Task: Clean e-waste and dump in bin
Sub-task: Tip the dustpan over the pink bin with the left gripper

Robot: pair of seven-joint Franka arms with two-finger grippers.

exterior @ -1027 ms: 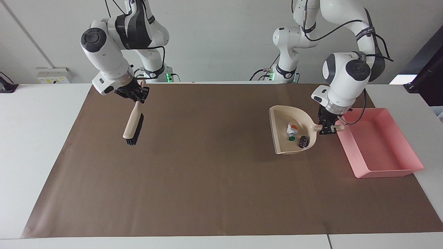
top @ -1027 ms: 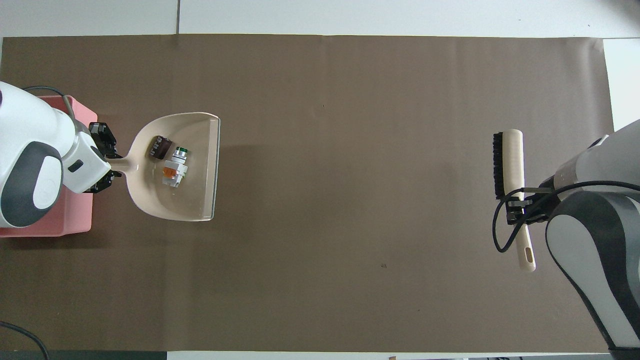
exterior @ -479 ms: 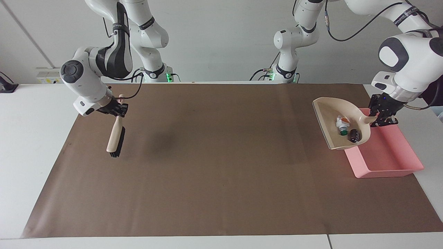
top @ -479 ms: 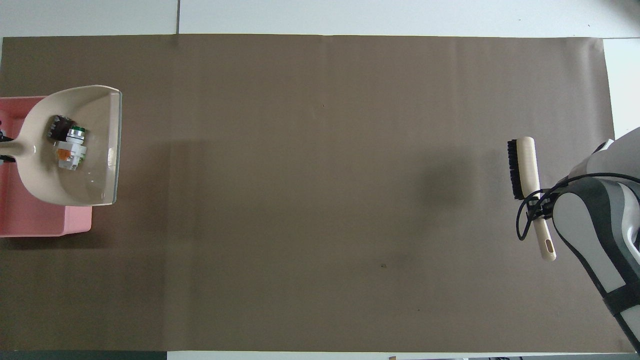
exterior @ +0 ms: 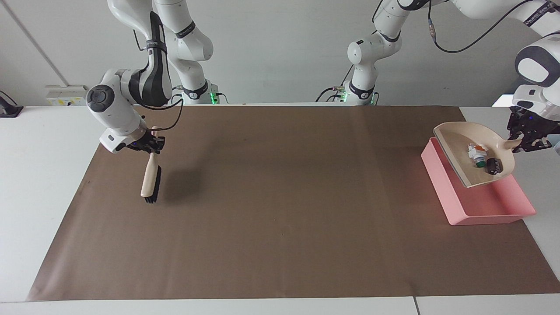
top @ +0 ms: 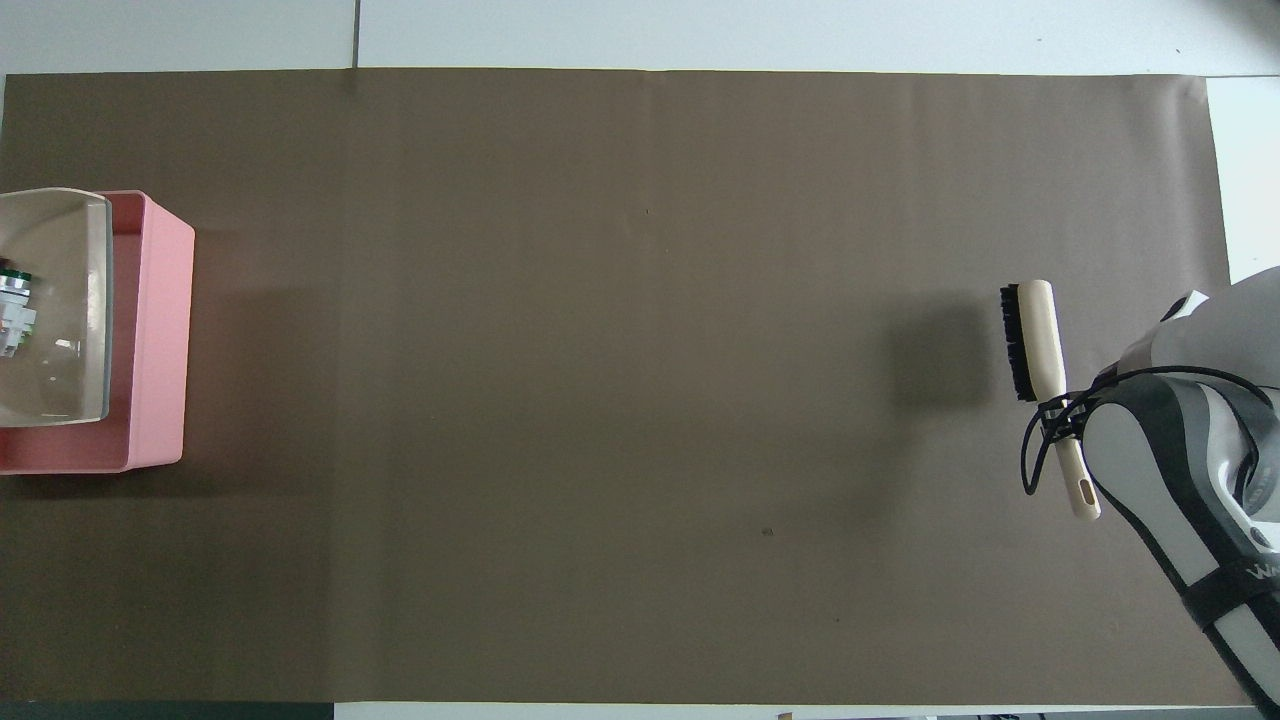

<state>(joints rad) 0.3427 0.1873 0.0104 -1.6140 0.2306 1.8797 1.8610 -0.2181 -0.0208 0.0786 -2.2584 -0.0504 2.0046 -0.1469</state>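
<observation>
While the left hand (exterior: 527, 141) grips the beige plastic dustpan (exterior: 463, 168) above the shallow pink plastic bin (exterior: 481, 205), both small e-waste parts (exterior: 483, 159) lie inside it; the right hand (exterior: 151, 146), closed, holds the beige black-bristled brush (exterior: 150, 181).

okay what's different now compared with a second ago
The left gripper carried the dustpan, with both e-waste parts in it, from the mat to over the pink bin. The right gripper lowered the brush toward its own end. Both grips and the bin's place are unchanged.
</observation>
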